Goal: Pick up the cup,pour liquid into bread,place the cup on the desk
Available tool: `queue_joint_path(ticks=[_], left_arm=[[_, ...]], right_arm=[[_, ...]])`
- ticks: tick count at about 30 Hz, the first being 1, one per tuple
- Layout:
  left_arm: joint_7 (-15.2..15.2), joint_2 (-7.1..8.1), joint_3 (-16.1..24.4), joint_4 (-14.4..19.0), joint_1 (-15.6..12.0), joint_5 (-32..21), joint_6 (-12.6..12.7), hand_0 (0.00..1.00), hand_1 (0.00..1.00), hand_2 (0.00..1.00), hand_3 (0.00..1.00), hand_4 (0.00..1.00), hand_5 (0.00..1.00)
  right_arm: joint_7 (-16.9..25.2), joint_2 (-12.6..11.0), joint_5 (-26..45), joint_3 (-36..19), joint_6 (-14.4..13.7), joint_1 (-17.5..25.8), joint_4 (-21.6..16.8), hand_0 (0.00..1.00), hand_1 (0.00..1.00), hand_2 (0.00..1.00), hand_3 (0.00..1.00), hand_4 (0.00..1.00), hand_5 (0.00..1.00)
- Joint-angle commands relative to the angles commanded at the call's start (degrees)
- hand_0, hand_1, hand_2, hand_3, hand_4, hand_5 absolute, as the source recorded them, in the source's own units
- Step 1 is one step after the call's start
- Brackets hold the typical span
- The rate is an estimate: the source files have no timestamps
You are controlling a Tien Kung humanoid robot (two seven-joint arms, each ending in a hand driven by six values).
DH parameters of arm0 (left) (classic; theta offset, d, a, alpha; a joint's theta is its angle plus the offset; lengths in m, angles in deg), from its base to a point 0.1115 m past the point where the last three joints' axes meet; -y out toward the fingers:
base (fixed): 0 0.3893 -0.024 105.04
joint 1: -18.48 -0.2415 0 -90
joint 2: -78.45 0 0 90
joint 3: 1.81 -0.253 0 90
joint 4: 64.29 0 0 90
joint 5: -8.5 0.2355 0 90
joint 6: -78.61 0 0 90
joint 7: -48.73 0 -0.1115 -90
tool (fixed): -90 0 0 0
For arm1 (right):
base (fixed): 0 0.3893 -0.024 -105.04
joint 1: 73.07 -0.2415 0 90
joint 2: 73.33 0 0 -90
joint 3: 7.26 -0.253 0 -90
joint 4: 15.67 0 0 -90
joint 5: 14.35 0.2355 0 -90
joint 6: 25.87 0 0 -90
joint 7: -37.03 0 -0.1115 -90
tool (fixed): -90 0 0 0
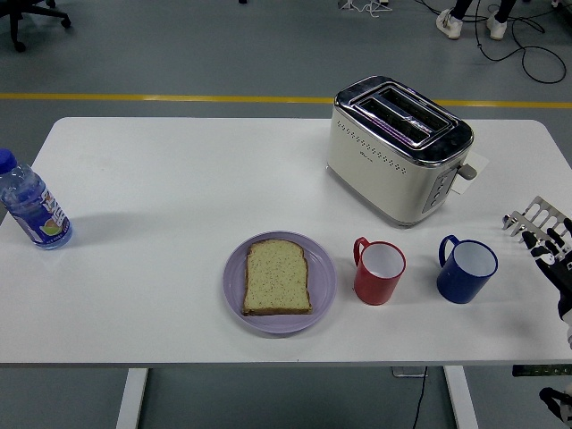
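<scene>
Right robot hand (pixel 543 234) sits at the worktop's (pixel 161 223) right edge w/ fingers spread, holding nothing. Blue cup (pixel 466 270) stands just left of it, red cup (pixel 379 272) beside that. Bread (pixel 277 277) lies on a purple plate (pixel 323 288) (toaster (pixel 398 147) behind, bottle (pixel 32 204) far left).

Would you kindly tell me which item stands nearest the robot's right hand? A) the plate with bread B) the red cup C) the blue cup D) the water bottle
C: the blue cup stands just left of the right hand, with the red cup beyond it.
</scene>
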Motion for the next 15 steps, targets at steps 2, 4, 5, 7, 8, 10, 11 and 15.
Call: queue_joint_path(ticks=[2, 4, 5, 7, 8, 10, 11, 15], left_arm=[[0.01, 0.01, -0.07, -0.01, 0.03, -0.01, -0.01, 0.636, 0.647, 0.661, 0.562, 0.328, 0.853], [0.01, 0.02, -0.01, 0.00, 0.04, 0.02, -0.01, 0.636, 0.647, 0.661, 0.562, 0.328, 0.853], [0.02, 0.02, 0.00, 0.00, 0.04, 0.02, -0.01, 0.636, 0.647, 0.661, 0.562, 0.328, 0.853], [0.02, 0.06, 0.01, -0.01, 0.05, -0.01, -0.01, 0.636, 0.647, 0.660, 0.560, 0.327, 0.850], [0.01, 0.08, 0.03, -0.01, 0.05, 0.00, 0.00, 0.636, 0.647, 0.660, 0.560, 0.327, 0.850], [0.02, 0.12, -0.06, -0.04, 0.08, -0.06, 0.00, 0.636, 0.647, 0.660, 0.560, 0.327, 0.850], [0.03, 0.12, -0.07, -0.05, 0.08, -0.07, 0.00, 0.636, 0.647, 0.660, 0.560, 0.327, 0.850], [0.02, 0.07, -0.04, 0.02, 0.28, 0.07, -0.02, 0.636, 0.647, 0.660, 0.560, 0.327, 0.850]], right_arm=[[1.18, -0.27, -0.01, 1.18, -1.11, 0.84, -0.02, 0.940, 0.877, 0.998, 0.998, 0.998, 0.180], [1.99, -0.42, -0.20, 2.36, -1.92, 1.85, -0.08, 0.940, 0.877, 0.998, 0.998, 0.998, 0.180], [2.24, -0.43, -0.21, 2.89, -2.14, 2.39, -0.14, 0.940, 0.877, 0.998, 0.998, 0.998, 0.180], [2.37, -0.35, -0.26, 3.81, -2.24, 3.21, -0.13, 0.938, 0.875, 0.993, 0.998, 0.998, 0.182], [2.38, -0.32, -0.31, 4.13, -2.25, 3.47, -0.09, 0.938, 0.875, 0.993, 0.998, 0.998, 0.182], [1.99, -0.33, -1.55, 5.38, -2.61, 3.98, 0.65, 0.938, 0.875, 0.993, 0.998, 0.998, 0.182], [1.93, -0.33, -1.76, 5.54, -2.67, 4.03, 0.78, 0.938, 0.875, 0.993, 0.998, 0.998, 0.182], [1.23, -0.14, -4.10, 6.66, -3.07, 3.72, 2.32, 0.946, 0.878, 0.992, 0.998, 0.998, 0.161]])
